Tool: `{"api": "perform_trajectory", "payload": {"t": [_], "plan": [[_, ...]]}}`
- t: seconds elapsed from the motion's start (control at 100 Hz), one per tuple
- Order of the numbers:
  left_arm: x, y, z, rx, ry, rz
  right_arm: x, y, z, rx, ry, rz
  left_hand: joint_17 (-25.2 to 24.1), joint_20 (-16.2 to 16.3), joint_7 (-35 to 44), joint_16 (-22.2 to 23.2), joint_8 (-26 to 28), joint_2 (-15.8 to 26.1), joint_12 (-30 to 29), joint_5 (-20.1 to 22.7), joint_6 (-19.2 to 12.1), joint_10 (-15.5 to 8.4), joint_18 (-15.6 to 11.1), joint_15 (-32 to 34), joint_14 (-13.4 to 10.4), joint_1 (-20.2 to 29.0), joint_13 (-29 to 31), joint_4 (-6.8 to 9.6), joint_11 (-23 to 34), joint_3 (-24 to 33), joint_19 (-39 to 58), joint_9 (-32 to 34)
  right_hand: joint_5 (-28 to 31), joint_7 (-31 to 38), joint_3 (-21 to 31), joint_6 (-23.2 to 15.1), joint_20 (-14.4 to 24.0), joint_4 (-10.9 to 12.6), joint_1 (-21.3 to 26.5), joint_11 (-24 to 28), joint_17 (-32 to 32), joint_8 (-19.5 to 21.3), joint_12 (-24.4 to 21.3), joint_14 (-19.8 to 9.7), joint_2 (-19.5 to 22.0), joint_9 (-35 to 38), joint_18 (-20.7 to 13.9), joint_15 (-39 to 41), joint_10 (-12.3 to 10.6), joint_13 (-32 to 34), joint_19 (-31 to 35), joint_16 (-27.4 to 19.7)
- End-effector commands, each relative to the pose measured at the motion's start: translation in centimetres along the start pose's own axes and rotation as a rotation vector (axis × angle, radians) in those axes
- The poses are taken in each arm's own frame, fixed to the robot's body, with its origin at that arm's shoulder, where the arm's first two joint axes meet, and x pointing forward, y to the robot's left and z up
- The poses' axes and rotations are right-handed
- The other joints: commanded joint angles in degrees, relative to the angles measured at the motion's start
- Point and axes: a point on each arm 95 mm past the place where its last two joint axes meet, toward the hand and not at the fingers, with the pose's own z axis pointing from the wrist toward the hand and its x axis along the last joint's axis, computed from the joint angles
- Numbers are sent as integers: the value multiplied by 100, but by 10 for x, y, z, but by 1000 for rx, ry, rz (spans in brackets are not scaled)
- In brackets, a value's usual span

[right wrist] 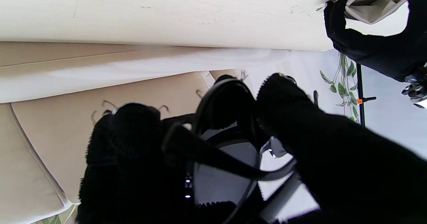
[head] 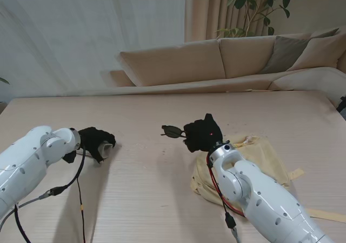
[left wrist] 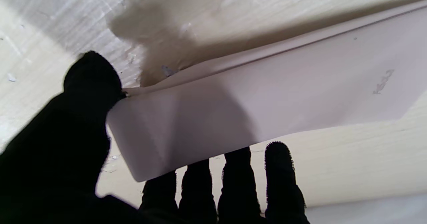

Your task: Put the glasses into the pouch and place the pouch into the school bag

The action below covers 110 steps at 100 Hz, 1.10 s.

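Behind the pale wooden table (head: pixel 162 200) stood a beige sofa (head: pixel 227 59). Right hand (head: pixel 203 133) gripped the dark-framed glasses (head: pixel 173 131) aloft, aimed toward the pale soft pouch (left wrist: pixel 233 117), which the left hand (head: pixel 97 141) pinched open; yellow cloth school bag (head: pixel 265 156) waited beside.

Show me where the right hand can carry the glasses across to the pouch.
Bare table lies between the left hand with the pouch and the right hand holding the glasses. It's crowded on my right, where the school bag lies.
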Motion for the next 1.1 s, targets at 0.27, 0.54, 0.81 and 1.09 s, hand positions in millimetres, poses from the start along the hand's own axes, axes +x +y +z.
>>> {"api": "perform_trajectory", "payload": {"t": [0.27, 0.54, 0.81, 1.09], "plan": [[4, 23, 5, -54, 8, -48, 3, -4, -1, 12, -1, 7, 659, 236, 1024, 421, 294, 670, 412, 574, -47, 275, -112, 721, 152, 467, 846, 91, 698, 891, 577, 515, 67, -6, -70, -28, 33, 77, 79, 235, -83, 61, 116, -312, 139, 88, -15, 235, 239, 208, 202, 85], [6, 27, 6, -77, 24, -60, 5, -5, -1, 13, -1, 9, 978, 325, 1056, 668, 287, 449, 608, 118, 6, 276, -413, 966, -42, 795, 917, 271, 834, 1217, 792, 124, 46, -9, -78, -27, 34, 78, 90, 237, -73, 54, 113, -322, 133, 75, -11, 234, 235, 203, 202, 79], [6, 23, 6, -50, 29, -58, 6, -3, 0, 15, 5, 8, 1519, 479, 1420, 1123, 495, 687, 902, 197, 23, 264, -437, 1576, -106, 1235, 1284, 292, 1181, 1312, 1291, 302, 41, 1, -74, -27, 35, 78, 99, 256, -62, 46, 112, -321, 127, 73, -10, 241, 229, 204, 205, 78], [15, 8, -5, 34, 34, -68, 7, -2, 0, 13, 11, 10, 1868, 544, 1590, 1764, 679, 916, 1026, 463, 126, 354, -259, 1709, 85, 1608, 1680, 137, 1331, 999, 1638, 644, 40, 5, -76, -27, 35, 77, 101, 258, -60, 41, 107, -324, 125, 73, -12, 241, 229, 203, 204, 75]]}}
